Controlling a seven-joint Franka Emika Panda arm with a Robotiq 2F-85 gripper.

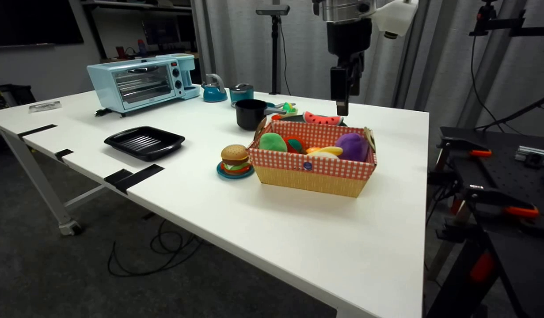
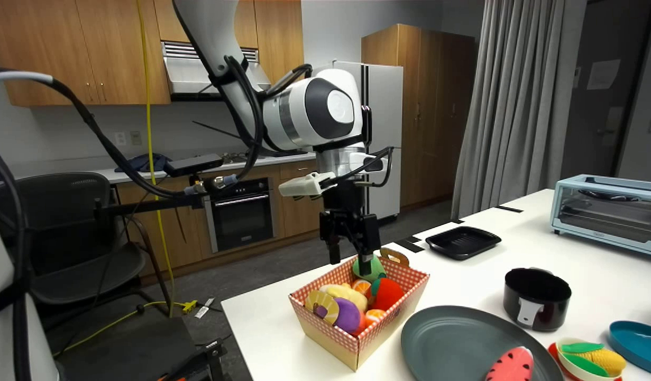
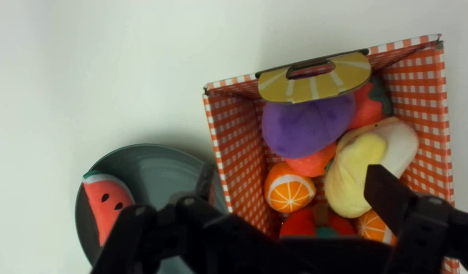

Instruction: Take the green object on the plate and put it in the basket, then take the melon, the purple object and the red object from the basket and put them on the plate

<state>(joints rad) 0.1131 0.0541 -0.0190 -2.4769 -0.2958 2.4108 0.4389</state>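
table (image 1: 333, 229): white top, strips of black tape (image 1: 141, 178) along 1 edge
arm (image 2: 304, 114): reaches in over the basket (image 1: 307, 179), wrist pointing down
toaster (image 1: 135, 84): light blue, on the table, well apart from the basket
basket: tan, red-and-white checked lining, upright
plate (image 2: 447, 344): dark, round, just beside the basket, can't tell if they touch
tray (image 1: 144, 142): black, near the taped edge in an exterior view
jaws: spread wide, above the basket. Wrist view has 1 side over the plate by the basket wall, the other in front of the yellow toy (image 3: 348, 177)
pot (image 1: 249, 115): black, upright, near the plate
purple toy (image 3: 308, 123): in the basket at 1 end, partly hidden by the yellow handle flap (image 3: 313, 89) in the wrist view
melon (image 3: 104, 207): a slice, lying on the plate close to the rim
green toy (image 1: 272, 142): in the basket, opposite end from the purple toy
red toys (image 2: 390, 294): several in the basket, can't tell which is meant
burger (image 1: 235, 158): on a teal saucer (image 1: 227, 176) just beside the basket
orange half (image 3: 290, 192): in the basket, close to its plate-side wall
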